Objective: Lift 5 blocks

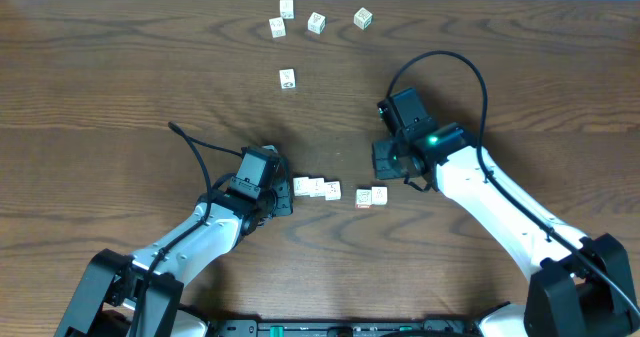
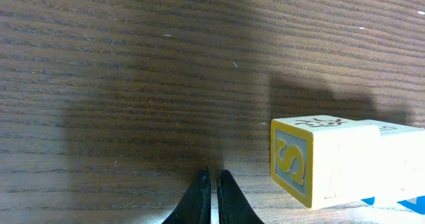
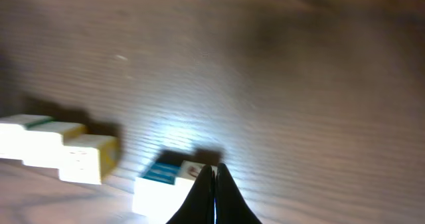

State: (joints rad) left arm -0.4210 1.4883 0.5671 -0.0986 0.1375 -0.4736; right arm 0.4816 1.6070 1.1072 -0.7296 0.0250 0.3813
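Small white printed cubes (image 1: 316, 188) sit at the centre of the wooden tabletop (image 1: 120, 77), one face a yellow-bordered S. The jaws of the left gripper (image 2: 214, 184) and right gripper (image 3: 214, 177) are pressed together.

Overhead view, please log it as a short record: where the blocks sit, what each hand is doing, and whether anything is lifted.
near blocks: row of three, then a pair to its right
far blocks: cluster of four, lone block nearer the middle
left hand: shut, empty, beside the row's end
right hand: shut, empty, by the pair
lifted: nothing; all blocks on the table
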